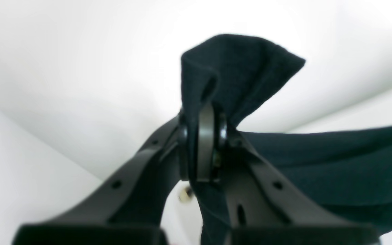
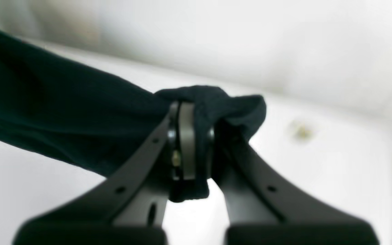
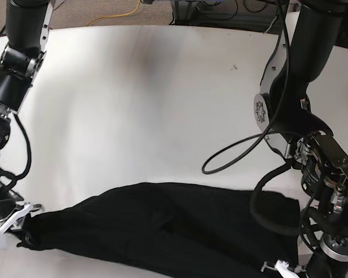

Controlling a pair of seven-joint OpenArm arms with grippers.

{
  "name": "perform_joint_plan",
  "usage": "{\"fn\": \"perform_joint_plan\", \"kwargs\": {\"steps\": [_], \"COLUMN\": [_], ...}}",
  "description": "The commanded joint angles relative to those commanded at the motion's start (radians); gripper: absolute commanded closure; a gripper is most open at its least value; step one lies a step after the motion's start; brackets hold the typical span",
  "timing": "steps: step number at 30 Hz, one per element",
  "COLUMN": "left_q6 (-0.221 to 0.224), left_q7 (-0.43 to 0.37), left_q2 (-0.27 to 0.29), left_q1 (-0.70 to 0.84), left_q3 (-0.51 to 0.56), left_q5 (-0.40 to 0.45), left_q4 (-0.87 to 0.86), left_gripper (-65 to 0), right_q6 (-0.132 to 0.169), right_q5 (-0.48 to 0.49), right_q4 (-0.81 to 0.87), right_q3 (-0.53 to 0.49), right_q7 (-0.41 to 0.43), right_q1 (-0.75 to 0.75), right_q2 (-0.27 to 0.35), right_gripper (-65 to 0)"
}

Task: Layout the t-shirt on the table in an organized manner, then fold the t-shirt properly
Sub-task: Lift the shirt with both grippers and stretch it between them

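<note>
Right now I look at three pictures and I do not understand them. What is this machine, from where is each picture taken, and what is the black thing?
This is a robot with two arms standing at a white table. The wide picture, the base view, looks down on the table from the robot's own side. The two close pictures come from small cameras on the wrists, each looking along its own gripper.

The black thing is a cloth t-shirt, stretched along the near edge of the table. Each arm pinches one end of it. The left gripper is shut on a fold of the cloth; in the base view this arm is on the right. The right gripper is shut on the other end, at the left of the base view.

The wrist pictures are blurred, so no print shows.
</note>
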Motion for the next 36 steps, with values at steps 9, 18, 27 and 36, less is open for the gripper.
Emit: {"fn": "perform_joint_plan", "kwargs": {"steps": [9, 18, 27, 36], "left_q6": [0.043, 0.04, 0.037, 0.037], "left_q7": [-0.005, 0.0, 0.034, 0.061], "left_q2": [-0.003, -0.038, -0.04, -0.106], "left_q1": [-0.141, -0.034, 0.172, 0.486], "left_q3": [-0.115, -0.158, -0.158, -0.161], "left_q5": [-0.002, -0.006, -0.006, -0.008], "left_q4": [-0.115, -0.109, -0.017, 0.077], "left_gripper": [0.0, 0.0, 0.0, 0.0], "right_q6": [0.0, 0.054, 0.064, 0.064], "right_q5": [0.003, 0.005, 0.005, 0.005], "right_q4": [-0.084, -0.095, 0.018, 0.157], "right_q3": [-0.06, 0.015, 0.203, 0.293], "right_q7": [-0.028, -0.081, -0.192, -0.304], "right_q1": [0.186, 0.08, -0.233, -0.611], "right_q2": [0.115, 0.147, 0.051, -0.127], "right_gripper": [0.0, 0.0, 0.0, 0.0]}}
